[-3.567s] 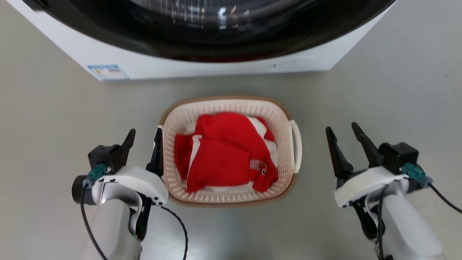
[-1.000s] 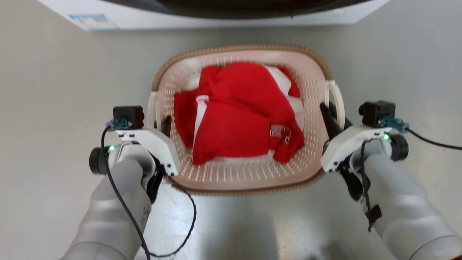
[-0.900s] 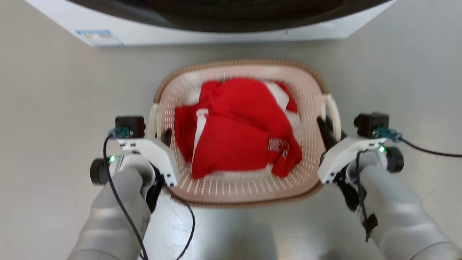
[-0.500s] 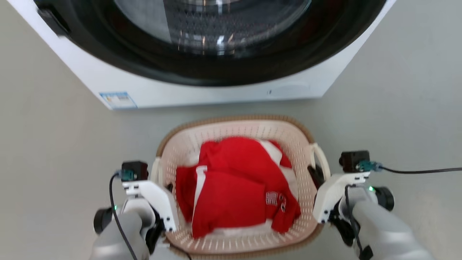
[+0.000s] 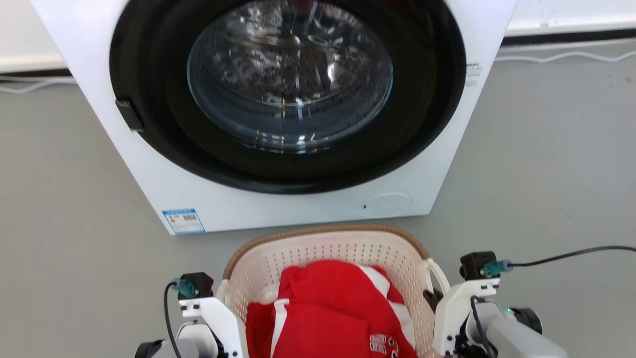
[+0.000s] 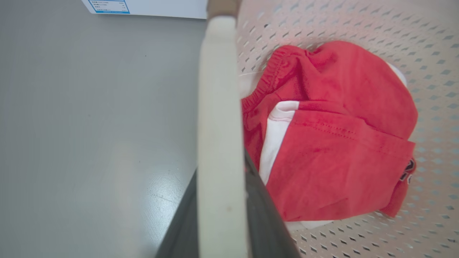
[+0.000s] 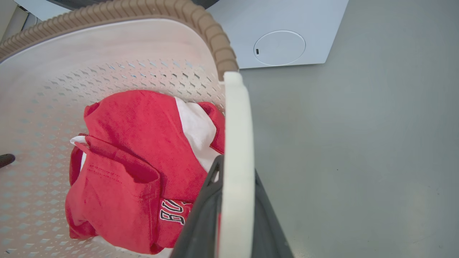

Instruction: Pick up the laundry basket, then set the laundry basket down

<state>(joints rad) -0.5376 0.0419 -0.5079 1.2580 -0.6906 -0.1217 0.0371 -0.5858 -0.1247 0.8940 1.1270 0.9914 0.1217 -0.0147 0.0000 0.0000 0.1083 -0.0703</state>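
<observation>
While the laundry basket [image 5: 318, 251] is clamped at its sides by the left gripper [image 6: 220, 168] and right gripper [image 7: 236, 168], it is judged lifted, and setting down is left undone.

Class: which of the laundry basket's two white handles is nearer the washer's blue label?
The laundry basket's left handle: the blue label is on the washer's lower left corner; the right handle faces the round cover.

Left claw [image 6: 220, 181] and right claw [image 7: 235, 181] now clamp the laundry basket [image 5: 323, 248] by its handles, raised before the washer [image 5: 298, 211].
</observation>
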